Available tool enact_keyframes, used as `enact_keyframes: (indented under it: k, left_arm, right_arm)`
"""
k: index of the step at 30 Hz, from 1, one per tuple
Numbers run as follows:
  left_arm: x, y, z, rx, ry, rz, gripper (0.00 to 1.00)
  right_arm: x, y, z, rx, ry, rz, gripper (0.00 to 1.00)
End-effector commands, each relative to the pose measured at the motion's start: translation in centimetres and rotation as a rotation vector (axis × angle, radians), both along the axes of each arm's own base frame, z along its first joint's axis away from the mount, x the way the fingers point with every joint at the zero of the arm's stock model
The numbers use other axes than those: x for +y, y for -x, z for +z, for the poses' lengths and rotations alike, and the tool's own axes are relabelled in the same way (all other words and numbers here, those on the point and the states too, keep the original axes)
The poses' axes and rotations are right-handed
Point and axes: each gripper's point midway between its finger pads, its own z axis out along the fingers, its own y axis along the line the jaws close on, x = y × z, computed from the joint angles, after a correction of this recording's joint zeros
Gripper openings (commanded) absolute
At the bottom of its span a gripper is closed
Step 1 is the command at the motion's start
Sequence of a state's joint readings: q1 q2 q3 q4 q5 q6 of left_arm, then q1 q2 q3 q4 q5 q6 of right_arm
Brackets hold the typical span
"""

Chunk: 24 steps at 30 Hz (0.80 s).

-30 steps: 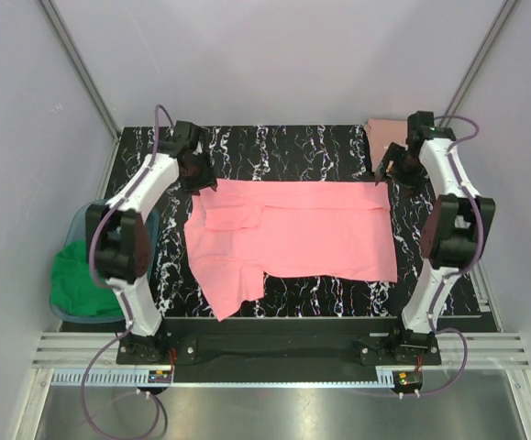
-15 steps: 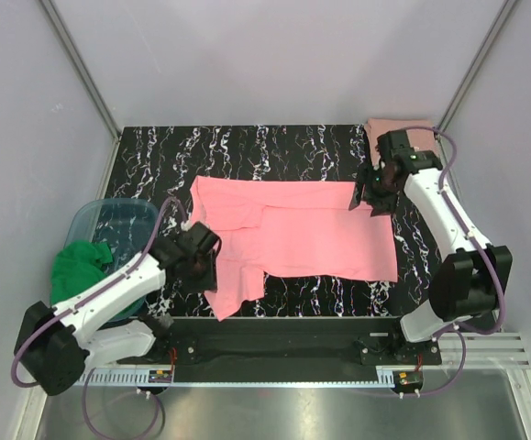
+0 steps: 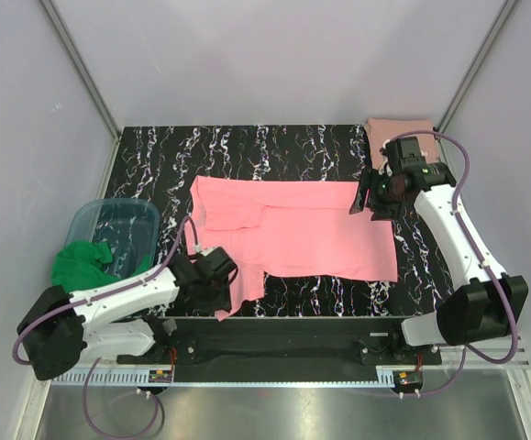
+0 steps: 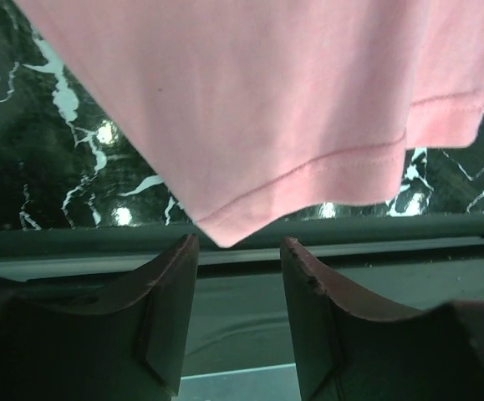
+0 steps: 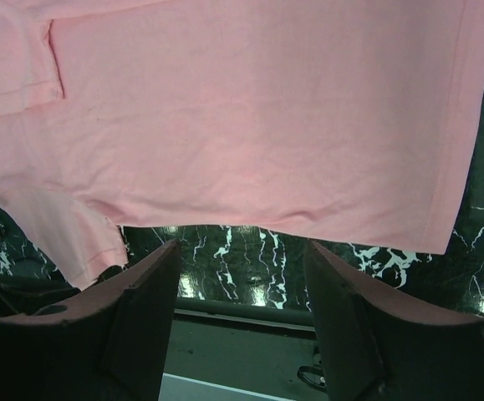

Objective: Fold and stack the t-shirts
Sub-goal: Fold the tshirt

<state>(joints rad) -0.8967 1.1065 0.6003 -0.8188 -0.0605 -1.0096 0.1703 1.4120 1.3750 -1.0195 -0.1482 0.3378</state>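
Seen from above, the bright pink t-shirt [image 3: 311, 234] lies spread flat across the middle of the black marbled counter [image 3: 155, 160], with one sleeve reaching toward the near edge. The salmon t-shirt [image 3: 401, 128] sits folded in the far right corner, apart from the pink one and partly behind the right arm. The left pincer [image 3: 217, 286] is low at the pink shirt's near left corner, and the right pincer [image 3: 366, 197] is at its far right corner. A clear blue bin [image 3: 118, 220] holding green cloth [image 3: 80, 266] stands at the counter's left side. In the left wrist view, the fingers [image 4: 170, 317] are parted and hold nothing, with the shirt's hemmed corner just ahead of their tips at the counter's edge. In the right wrist view, the fingers [image 5: 150, 309] are also spread and empty, and the pink shirt lies flat beyond them.
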Motion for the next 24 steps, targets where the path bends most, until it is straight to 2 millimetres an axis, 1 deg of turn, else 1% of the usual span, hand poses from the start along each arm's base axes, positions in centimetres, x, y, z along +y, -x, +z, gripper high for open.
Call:
enact_keyframes:
  k: [1,4,5,7,11,16,19,20,24]
  left_arm:
    - [-1.0,-1.0,-0.5,-0.025,0.014,0.045,0.48]
    - [-0.2,-0.9,-0.9,-0.005,-0.052,0.062,0.48]
    - [0.4,-0.5,-1.1,0.013,-0.079,0.073,0.48]
    - [0.8,-0.3,-1.5,0.024,-0.093,0.100,0.48]
    - [-0.2,-0.3,-1.9,0.030,-0.050,0.104,0.49]
    - [-0.3,0.2,-2.6,0.059,-0.052,0.098,0.48]
    - [-0.1,0.3,-2.8,0.063,-0.053,0.104,0.44]
    - [-0.1,0.3,-2.8,0.057,-0.052,0.106,0.41]
    - [0.1,-0.7,-1.7,0.008,-0.067,0.095,0.32]
  right_arm:
    - [0.4,1.3,0.7,-0.014,-0.029,0.006,0.68]
    - [-0.1,1.8,0.7,-0.013,-0.005,-0.001,0.68]
    - [-0.2,1.8,0.8,-0.016,0.001,-0.001,0.68]
    - [-0.4,1.9,0.9,-0.020,0.010,0.002,0.68]
    - [-0.3,1.8,0.6,-0.016,0.006,0.003,0.68]
    - [0.0,1.8,0.4,-0.014,-0.010,0.000,0.68]
    - [-0.1,1.9,0.0,-0.008,-0.006,-0.005,0.68]
    - [-0.1,2.1,-0.2,0.000,-0.004,-0.004,0.68]
    - [-0.3,2.3,-0.9,0.025,-0.002,-0.023,0.68]
